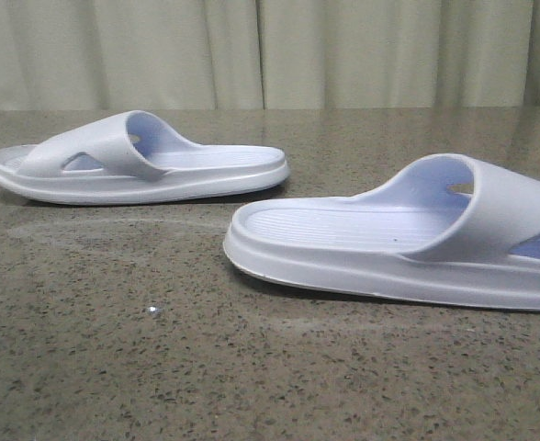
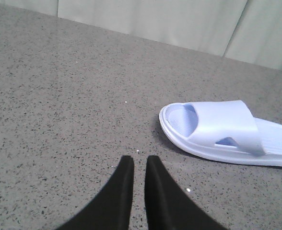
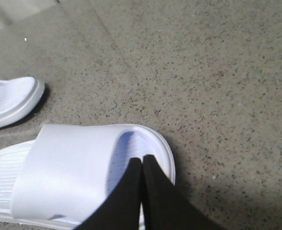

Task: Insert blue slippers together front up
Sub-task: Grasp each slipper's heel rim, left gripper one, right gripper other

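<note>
On my left wrist camera the left gripper (image 2: 136, 165) has its two black fingers (image 2: 122, 191) drawn almost together, only a thin slit between them, clenched on nothing and hanging over bare speckled table (image 2: 74, 105). One of the blue slippers, the far slipper (image 2: 227, 132), lies flat on its sole off to the side of those fingertips, apart from them, with open table between. On the right wrist camera the right gripper (image 3: 142, 160) is closed just as tightly, fingertips meeting over the toe end of the near slipper (image 3: 69, 172), right at the open mouth of its strap; I cannot tell whether the tips touch the foam or only hang above it, and they grip nothing that I can see. The tip of the other slipper shows at the edge of that view, apart from this one. From the front camera, the far slipper (image 1: 141, 170) sits at the left and further back, the near slipper (image 1: 408, 243) at the right and closer, its far end cut by the frame edge. Both rest sole down, straps up, well apart, with a broad stretch of table (image 1: 160, 349) in front of them and a curtain (image 1: 270, 50) behind.
</note>
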